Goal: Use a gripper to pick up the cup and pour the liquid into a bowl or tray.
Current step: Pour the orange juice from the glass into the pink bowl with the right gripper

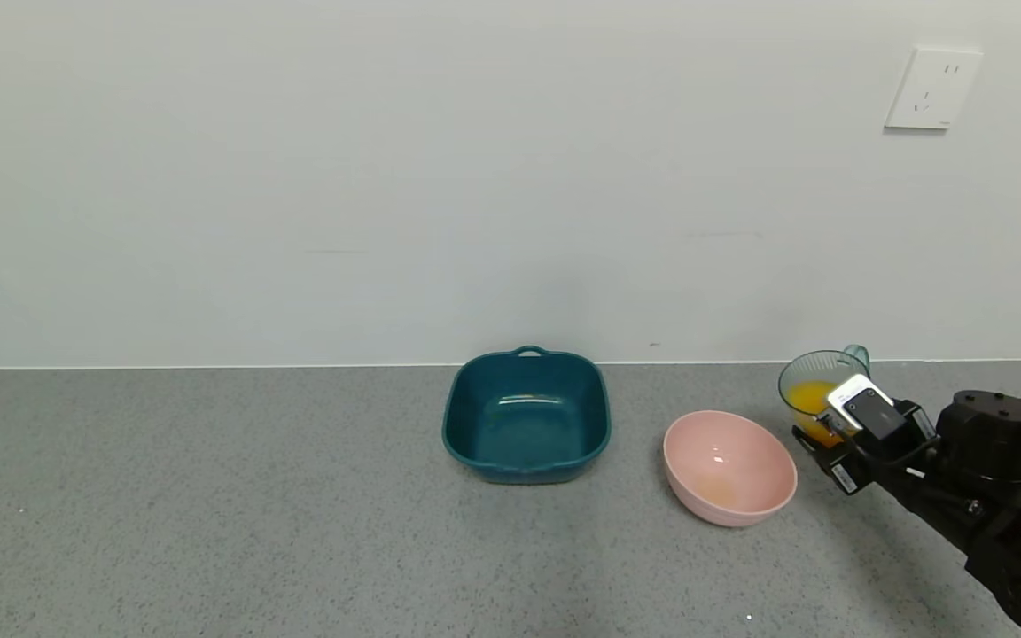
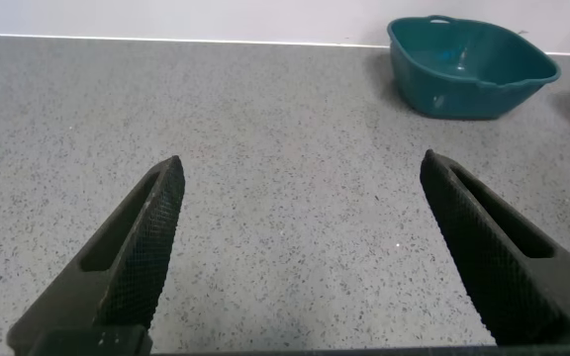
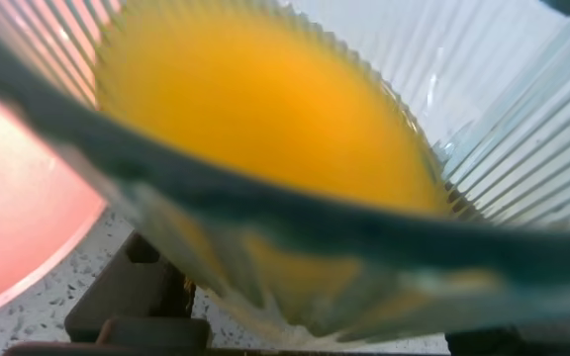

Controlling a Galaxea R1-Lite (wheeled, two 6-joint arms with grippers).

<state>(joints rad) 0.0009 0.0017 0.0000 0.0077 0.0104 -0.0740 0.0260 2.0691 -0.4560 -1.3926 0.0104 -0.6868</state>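
Note:
The ribbed blue-grey cup [image 1: 819,372] is held in the air just right of the pale pink bowl [image 1: 728,465], near the back wall. It holds orange-yellow liquid [image 1: 806,395]. My right gripper [image 1: 830,427] is closed around the cup's lower body, its white block above the jaws. In the right wrist view the cup [image 3: 522,168] and the liquid [image 3: 265,109] fill the picture between the dark fingers [image 3: 127,297], with the pink bowl [image 3: 18,227] beside them. The cup leans slightly toward the bowl. My left gripper [image 2: 301,163] is open and empty over bare table, out of the head view.
A dark teal square tray [image 1: 526,416] with a loop handle stands left of the bowl; it also shows in the left wrist view [image 2: 468,64]. The grey speckled table [image 1: 209,514] meets a white wall with an outlet [image 1: 931,89].

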